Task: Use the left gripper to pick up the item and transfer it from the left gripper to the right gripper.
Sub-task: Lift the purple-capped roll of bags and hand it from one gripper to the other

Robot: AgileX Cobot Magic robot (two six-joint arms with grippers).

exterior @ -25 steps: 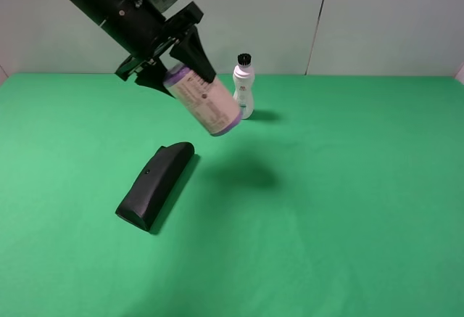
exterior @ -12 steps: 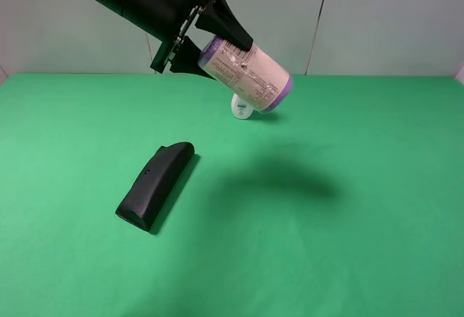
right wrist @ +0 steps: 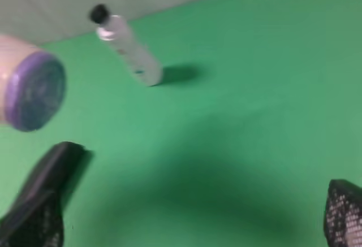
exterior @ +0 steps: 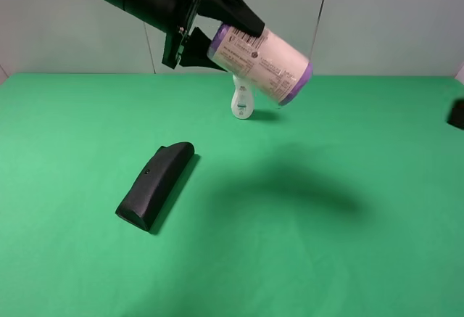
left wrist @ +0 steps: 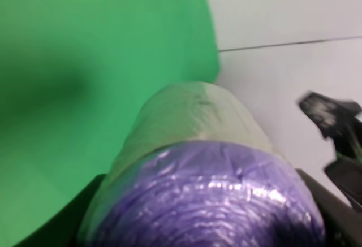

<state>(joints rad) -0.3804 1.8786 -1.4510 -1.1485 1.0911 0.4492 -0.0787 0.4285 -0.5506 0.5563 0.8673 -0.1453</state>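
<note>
My left gripper (exterior: 228,41) is shut on the item (exterior: 267,64), a fat roll with purple ends and a cream printed label. It holds the roll high above the table's far middle, tilted, with the free purple end to the right. In the left wrist view the roll's purple end (left wrist: 215,202) fills the frame between the black fingers (left wrist: 334,207). My right gripper (right wrist: 189,224) is open and empty, its fingertips (right wrist: 343,213) far apart. It shows only as a dark bit at the right edge of the high view (exterior: 457,114), well right of the roll (right wrist: 34,91).
A slim white bottle (exterior: 242,103) with a black cap (right wrist: 99,13) stands at the back of the green table (exterior: 348,244), partly hidden behind the roll. A long black wedge-shaped case (exterior: 154,185) lies left of the middle. A grey wall (exterior: 391,19) closes the back.
My left arm has lifted the roll up and to the right and swung it closer to level. The right gripper has come into view at the right edge.
</note>
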